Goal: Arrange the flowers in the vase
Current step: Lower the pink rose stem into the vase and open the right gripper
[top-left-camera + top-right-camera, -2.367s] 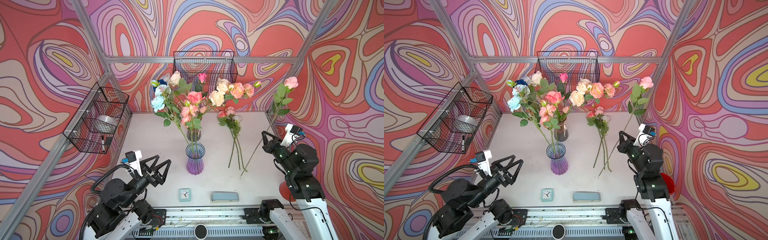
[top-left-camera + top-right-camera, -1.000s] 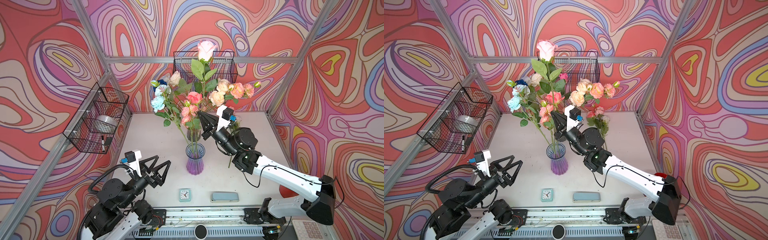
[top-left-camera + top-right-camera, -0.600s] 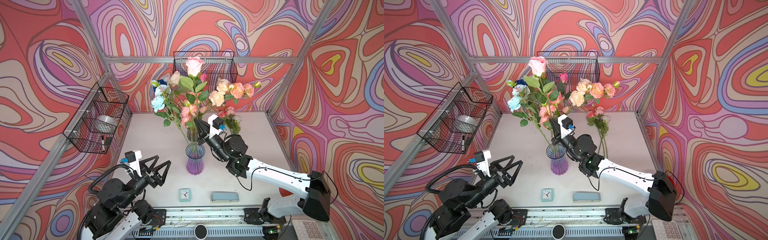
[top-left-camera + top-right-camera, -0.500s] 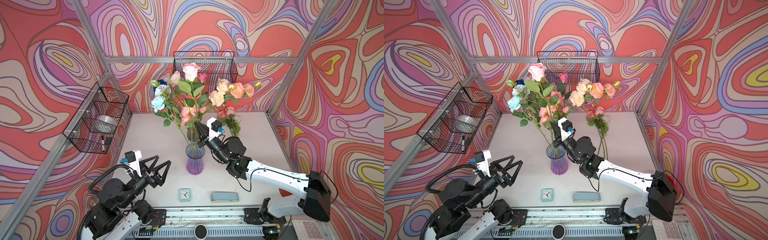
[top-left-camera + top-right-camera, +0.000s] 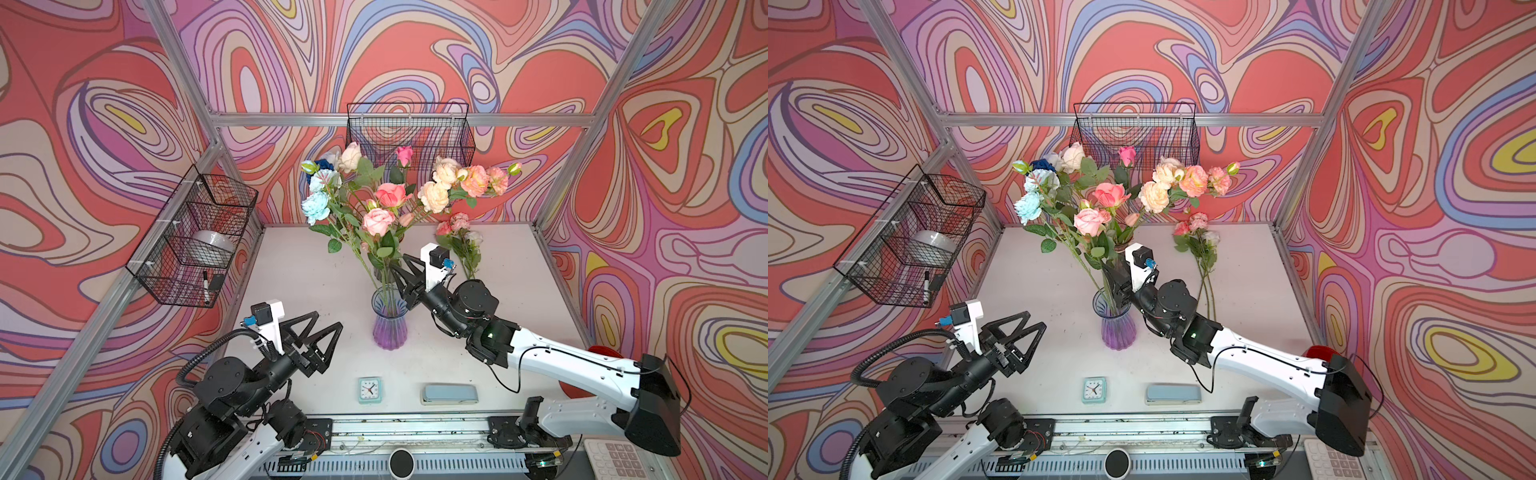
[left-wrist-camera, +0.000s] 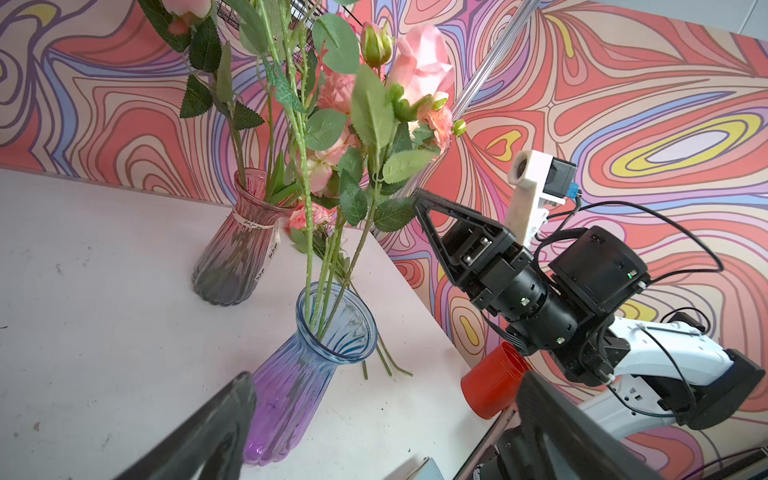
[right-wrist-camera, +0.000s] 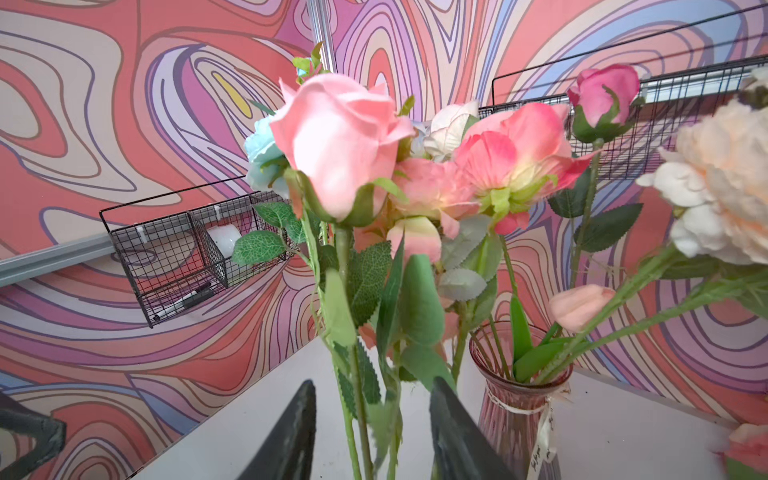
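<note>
Now, right end effector (image 7: 372, 382) spread, astride pink rose (image 7: 340, 141) stem, stem standing in purple vase (image 5: 389, 332).

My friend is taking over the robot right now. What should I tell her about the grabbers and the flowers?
Left gripper: open, empty, hovering over the near left of the white table.
Right gripper: open, jaws either side of the stem of the pale pink rose, above the purple-blue ribbed glass vase.
Done: that rose and a few other stems stand in this vase; more stand in the smoky pink glass vase behind it.
Left: a small bunch of pink and white flowers lies on the table's right side, not yet in a vase.
</note>
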